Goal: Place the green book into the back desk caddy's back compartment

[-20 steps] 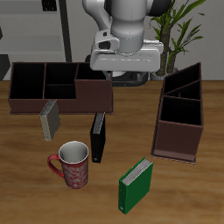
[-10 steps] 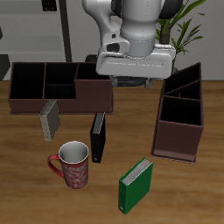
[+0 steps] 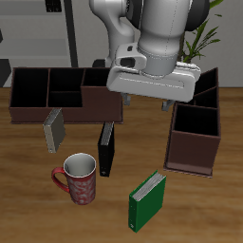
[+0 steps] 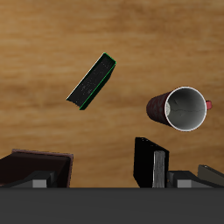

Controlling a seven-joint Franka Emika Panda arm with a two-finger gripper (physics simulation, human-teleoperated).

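Hand advanced, green book untouched

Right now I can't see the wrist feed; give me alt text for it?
Looking down at the wooden table: the green book stands alone, page edges up and set at an angle. Beside it is a red mug, with the black book nearby. The fingertips are visible, and nothing is held.
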